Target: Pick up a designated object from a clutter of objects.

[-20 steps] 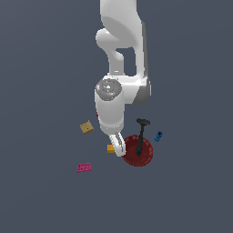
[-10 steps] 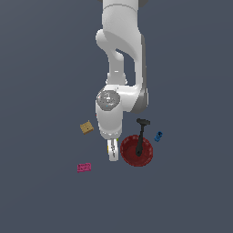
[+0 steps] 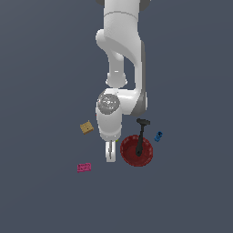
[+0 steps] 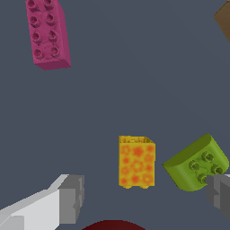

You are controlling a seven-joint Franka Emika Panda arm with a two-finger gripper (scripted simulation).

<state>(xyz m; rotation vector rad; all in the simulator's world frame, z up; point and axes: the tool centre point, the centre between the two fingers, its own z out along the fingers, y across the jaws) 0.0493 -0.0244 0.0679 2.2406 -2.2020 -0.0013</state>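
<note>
My hand (image 4: 143, 200) hangs wide open over the yellow brick (image 4: 136, 161), which sits just beside the green block (image 4: 196, 162), so I fear one finger (image 4: 69, 199) could snag that neighbour coming down.

A plain, evenly lit dark grey-blue floor (image 3: 41, 54) fills both views.

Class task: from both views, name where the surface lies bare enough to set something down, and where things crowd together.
Bare: the wide stretch between the pink brick and the orange-yellow brick. Crowded: the green piece sits close beside that brick, the red bowl is near, and the open gripper straddles the brick.
</note>
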